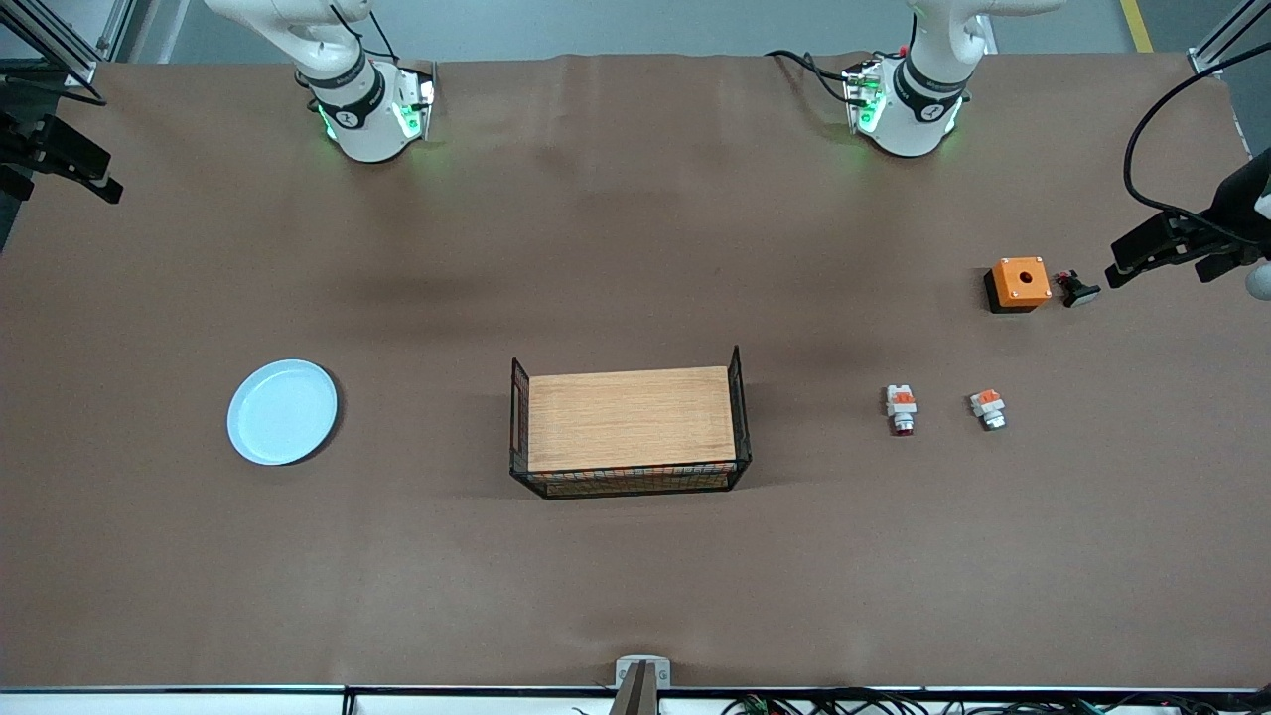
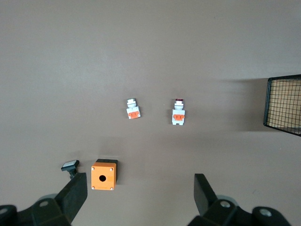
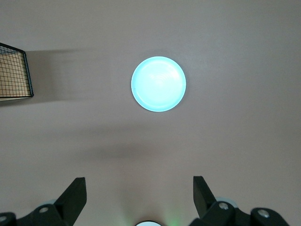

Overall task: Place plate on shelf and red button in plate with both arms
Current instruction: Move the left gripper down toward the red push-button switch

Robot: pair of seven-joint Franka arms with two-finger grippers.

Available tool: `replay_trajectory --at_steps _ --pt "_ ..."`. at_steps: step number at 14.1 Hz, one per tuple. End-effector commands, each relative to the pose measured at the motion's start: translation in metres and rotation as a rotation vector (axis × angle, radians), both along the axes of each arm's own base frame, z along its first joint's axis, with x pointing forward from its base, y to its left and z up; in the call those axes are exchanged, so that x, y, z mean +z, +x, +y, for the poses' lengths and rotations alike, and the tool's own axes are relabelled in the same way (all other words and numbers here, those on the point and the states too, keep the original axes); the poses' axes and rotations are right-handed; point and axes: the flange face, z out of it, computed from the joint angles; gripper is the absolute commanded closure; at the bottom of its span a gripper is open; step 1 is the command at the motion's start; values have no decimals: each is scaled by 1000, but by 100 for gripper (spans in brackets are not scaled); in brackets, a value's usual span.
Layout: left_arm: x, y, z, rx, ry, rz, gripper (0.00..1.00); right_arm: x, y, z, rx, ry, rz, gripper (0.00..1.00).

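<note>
The pale blue plate (image 1: 283, 411) lies flat on the brown table toward the right arm's end; it also shows in the right wrist view (image 3: 158, 84). The red button (image 1: 902, 405), white with an orange patch and a red tip, lies toward the left arm's end; it also shows in the left wrist view (image 2: 178, 113). My left gripper (image 2: 141, 181) is open and empty, high over the table near the orange box. My right gripper (image 3: 139, 183) is open and empty, high over bare table near the plate. Both grippers show in the front view.
A wire basket (image 1: 635, 482) with a wooden board stands mid-table. A similar white-orange piece with a silver-grey tip (image 1: 988, 408) lies beside the red button. A square orange box (image 1: 1019, 283) and a small black part (image 1: 1077, 289) lie farther from the front camera.
</note>
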Motion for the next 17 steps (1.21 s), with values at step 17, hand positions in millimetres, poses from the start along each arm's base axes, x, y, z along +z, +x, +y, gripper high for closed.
replay_trajectory --at_steps 17 --pt "-62 24 -21 84 -49 137 0 6 -4 1 11 -6 -11 0"
